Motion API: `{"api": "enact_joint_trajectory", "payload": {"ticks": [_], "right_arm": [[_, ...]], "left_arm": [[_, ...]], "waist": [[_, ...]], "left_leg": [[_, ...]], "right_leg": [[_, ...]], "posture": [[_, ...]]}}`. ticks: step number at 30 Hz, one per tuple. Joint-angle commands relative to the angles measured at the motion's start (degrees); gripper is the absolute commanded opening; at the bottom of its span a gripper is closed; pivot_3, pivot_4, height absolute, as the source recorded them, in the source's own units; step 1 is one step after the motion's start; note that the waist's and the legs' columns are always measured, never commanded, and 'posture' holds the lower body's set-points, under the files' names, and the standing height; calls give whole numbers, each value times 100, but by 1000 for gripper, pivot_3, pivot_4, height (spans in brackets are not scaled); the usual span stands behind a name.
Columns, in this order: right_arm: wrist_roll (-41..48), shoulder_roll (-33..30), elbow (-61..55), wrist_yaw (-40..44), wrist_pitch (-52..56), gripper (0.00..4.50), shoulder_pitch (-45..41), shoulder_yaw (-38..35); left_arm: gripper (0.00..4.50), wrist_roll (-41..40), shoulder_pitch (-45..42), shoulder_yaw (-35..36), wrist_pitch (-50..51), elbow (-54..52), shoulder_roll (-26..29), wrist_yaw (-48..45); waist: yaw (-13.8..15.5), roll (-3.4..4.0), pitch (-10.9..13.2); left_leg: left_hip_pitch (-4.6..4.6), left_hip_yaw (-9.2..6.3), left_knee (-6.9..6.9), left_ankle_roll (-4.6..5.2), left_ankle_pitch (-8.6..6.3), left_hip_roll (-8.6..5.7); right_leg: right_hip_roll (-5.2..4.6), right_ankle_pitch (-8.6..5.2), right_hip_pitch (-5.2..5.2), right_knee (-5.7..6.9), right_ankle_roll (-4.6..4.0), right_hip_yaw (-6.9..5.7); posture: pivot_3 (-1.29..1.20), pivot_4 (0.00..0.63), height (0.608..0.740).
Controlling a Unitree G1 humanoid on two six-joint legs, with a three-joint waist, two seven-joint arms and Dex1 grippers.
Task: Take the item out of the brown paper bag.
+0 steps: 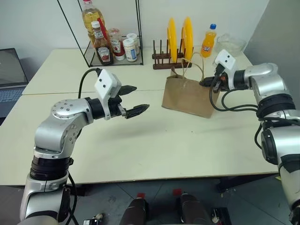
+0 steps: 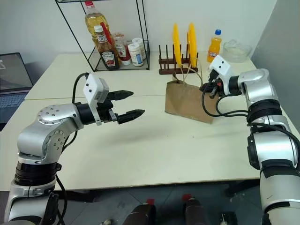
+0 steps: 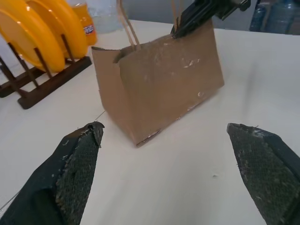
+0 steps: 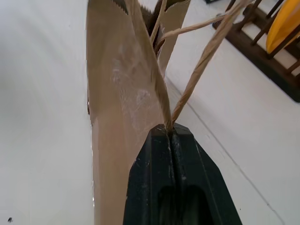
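Left gripper (image 1: 132, 100): nearest the camera, held above the table with its fingers spread wide and nothing between them.
Table (image 1: 154, 150): pale surface on which the bag was stood.
Brown paper bag (image 1: 187, 96): stood upright before the rack of yellow plates (image 1: 180, 33).
Right gripper (image 4: 171, 136): fingers pressed together on the bag's top edge by a twine handle (image 4: 206, 54).
Item: could not be seen.

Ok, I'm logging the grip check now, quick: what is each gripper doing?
Left gripper: jaws open, holding nothing.
Right gripper: jaws shut on the bag, at its top edge by a handle.
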Motion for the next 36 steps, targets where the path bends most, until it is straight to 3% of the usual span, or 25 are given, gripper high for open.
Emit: {"api": "enact_joint_trajectory", "payload": {"ticks": [1, 11, 20, 23, 34, 36], "right_arm": [[-19, -181, -285, 38, 24, 1016, -96, -43], [-101, -85, -392, 77, 71, 4429, -135, 51], [-132, 141, -65, -36, -17, 4429, -216, 99], [-89, 193, 109, -102, -18, 3938, -266, 41], [-297, 124, 477, -124, -482, 88, -280, 194], [-336, 109, 497, -124, -566, 36, -282, 226]], "left_arm": [[4500, 99, -216, -30, -353, 241, 34, -112], [4500, 32, -371, -193, -539, 448, -27, -383], [4500, -142, -432, -219, -482, 280, -79, -581], [4500, -113, -429, -203, -520, 292, -68, -557], [4500, -105, -380, -149, -474, 250, 45, -548], [4500, -103, -377, -144, -470, 250, 62, -550]], "waist": [[0, 0, 0], [-7, 0, 0], [-8, 0, 0], [-12, 0, 0], [-14, 0, 0], [-14, 0, 0]], "left_leg": [[0, 0, 0, 0, 0, 0], [1, 1, 0, 0, 0, 0], [0, -2, 1, 0, 0, 0], [1, -1, 0, 0, 0, 1], [1, 0, 0, 0, 0, 1], [1, 0, 0, 0, 0, 1]], "right_leg": [[0, 0, 0, 0, 0, 0], [0, 0, 0, 0, 0, 0], [0, 0, 0, 0, 0, 0], [0, 0, 0, 0, 0, 0], [0, 0, 0, 0, 0, 0], [0, 0, 0, 0, 0, 0]], "posture": [[0, 150, 740], [0, 150, 740], [0, 150, 740], [0, 150, 740], [0, 150, 740], [0, 150, 740]]}}
